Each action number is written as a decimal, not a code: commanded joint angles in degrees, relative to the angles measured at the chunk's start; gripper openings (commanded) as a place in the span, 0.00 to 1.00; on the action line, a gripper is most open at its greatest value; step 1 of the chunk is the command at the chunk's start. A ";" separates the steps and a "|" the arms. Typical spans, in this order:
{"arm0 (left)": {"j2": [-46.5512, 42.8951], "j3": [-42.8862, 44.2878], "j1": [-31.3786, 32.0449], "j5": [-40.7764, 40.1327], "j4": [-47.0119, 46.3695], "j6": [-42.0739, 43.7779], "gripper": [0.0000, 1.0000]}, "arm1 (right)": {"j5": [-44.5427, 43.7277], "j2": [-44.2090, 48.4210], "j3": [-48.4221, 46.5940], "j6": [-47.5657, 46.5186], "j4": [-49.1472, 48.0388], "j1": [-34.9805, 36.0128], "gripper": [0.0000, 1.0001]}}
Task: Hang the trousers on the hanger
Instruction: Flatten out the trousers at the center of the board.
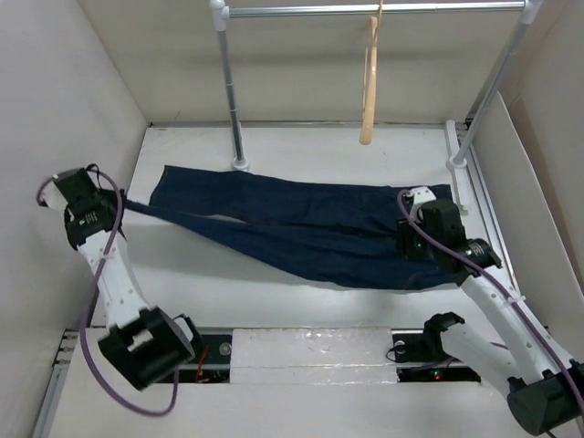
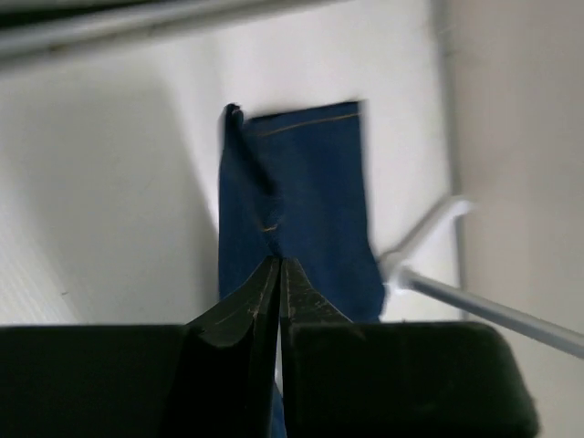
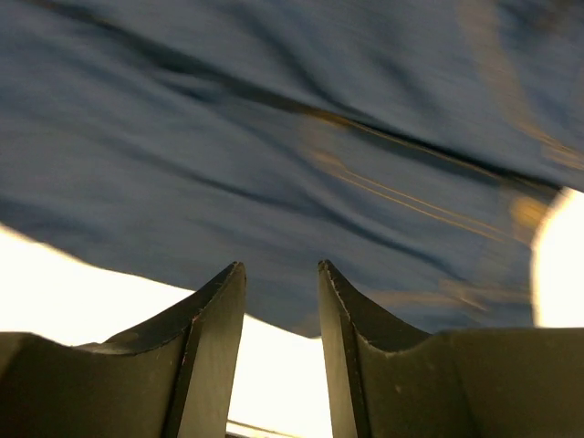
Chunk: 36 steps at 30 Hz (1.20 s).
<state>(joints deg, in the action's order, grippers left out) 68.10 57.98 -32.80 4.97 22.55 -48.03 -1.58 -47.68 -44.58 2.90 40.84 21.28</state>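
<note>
**A:** Where do your trousers lie?

**B:** Flat across the tabletop, waistband to the right. Your left hand, arm reaching far left, is clamped on one leg's hem. Your right hand sits low over the waistband end, fingers apart, gripping nothing. The hanger hangs from the rail behind.
</note>
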 commanded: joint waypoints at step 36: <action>-1.56 5.49 13.20 9.71 -2.68 -1.54 0.00 | -6.77 -12.52 7.22 37.35 13.13 -17.43 0.45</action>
<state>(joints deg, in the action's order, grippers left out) 67.09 62.41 -19.66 13.65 22.59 -48.45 -7.57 -60.05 -38.72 34.00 55.83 0.80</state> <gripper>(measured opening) 0.003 0.457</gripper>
